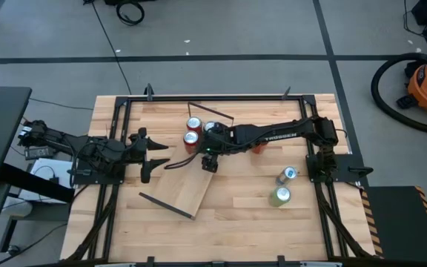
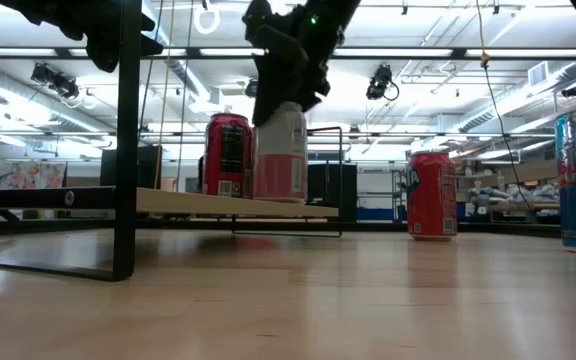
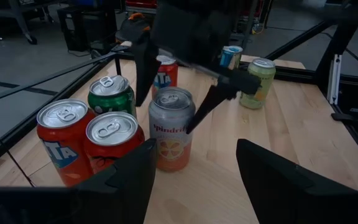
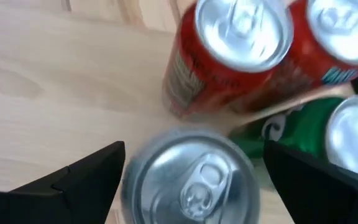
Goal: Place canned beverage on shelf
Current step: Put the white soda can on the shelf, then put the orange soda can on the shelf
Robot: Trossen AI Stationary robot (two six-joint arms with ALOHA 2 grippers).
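The shelf [image 1: 187, 185] lies slantwise in the middle of the table, a wire bracket at each short end. On its far part a pale orange-printed can [image 3: 173, 127] stands upright on its base, beside two red cans [image 3: 64, 134] and a green can [image 3: 112, 93]. My right gripper [image 3: 179, 87] is open just above the pale can [image 2: 280, 150], slanting down, one finger on either side of the can's top [image 4: 191, 174] with gaps showing. My left gripper [image 1: 153, 154] waits open, holding nothing, at the table's left, pointing at the cans.
A red can [image 2: 433, 195] stands on the tabletop right of the shelf. A blue can [image 1: 288, 174] and a green can [image 1: 279, 196] stand nearer the right edge. Dark frame rails [image 1: 124, 133] run around the table. There is bare wood at the near side.
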